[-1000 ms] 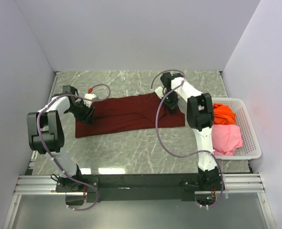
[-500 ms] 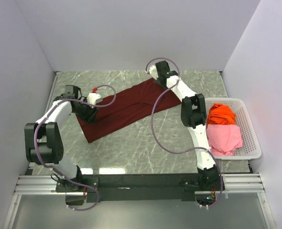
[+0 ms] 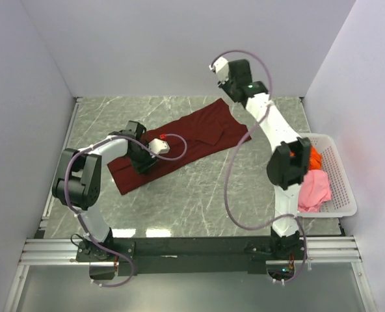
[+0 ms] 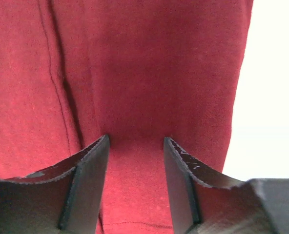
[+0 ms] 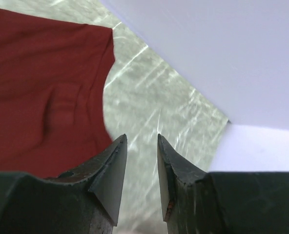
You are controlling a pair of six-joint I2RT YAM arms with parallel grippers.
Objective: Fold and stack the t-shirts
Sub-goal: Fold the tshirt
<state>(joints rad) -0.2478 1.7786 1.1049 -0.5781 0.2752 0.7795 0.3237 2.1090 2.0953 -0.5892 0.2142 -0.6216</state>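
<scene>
Top view: maroon shirt [image 3: 186, 146] lies diagonally on table [image 3: 199, 201]. Left gripper [image 3: 147, 158] down on its near-left part, right gripper [image 3: 226, 71] raised by back wall. Only this view shows orange shirt [image 3: 315, 156] and pink shirt [image 3: 313, 188] in basket [image 3: 345, 195].

Left wrist: jaws partly apart, maroon cloth flat across gap.

Right wrist: jaws narrow, nothing between, shirt edge below-left.

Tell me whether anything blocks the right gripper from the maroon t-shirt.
Nothing visible does. The right gripper hangs raised near the far end of the maroon t-shirt, fingers slightly apart and empty. Only bare marble table shows between them. The white basket sits off to the right, out of that path.
</scene>
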